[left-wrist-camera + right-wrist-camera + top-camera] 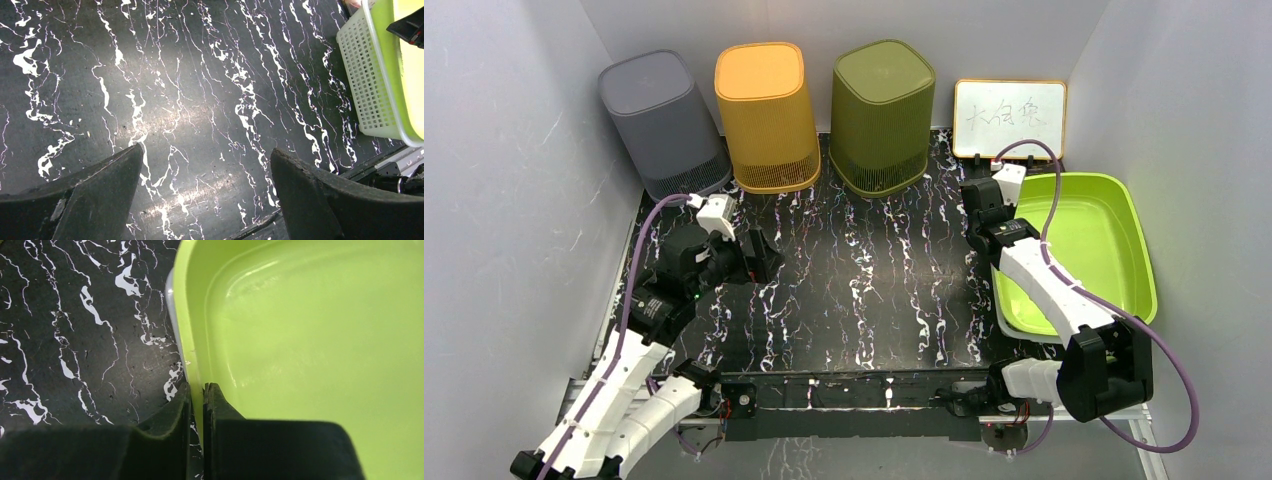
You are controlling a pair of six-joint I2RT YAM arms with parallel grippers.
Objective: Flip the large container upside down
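While the left end effector [206, 151] hangs wide open and empty over the worktop [864, 290], the right end effector [198, 390] is pinched tight on the left rim of the green tub [1089, 235]. Tub upright, far right, long axis front-to-back; right arm nearer.

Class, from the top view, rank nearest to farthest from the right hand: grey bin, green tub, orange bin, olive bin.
1. Green tub: right, gripped by right hand.
2. Olive bin: back centre.
3. Orange bin: back left.
4. Grey bin: far left.
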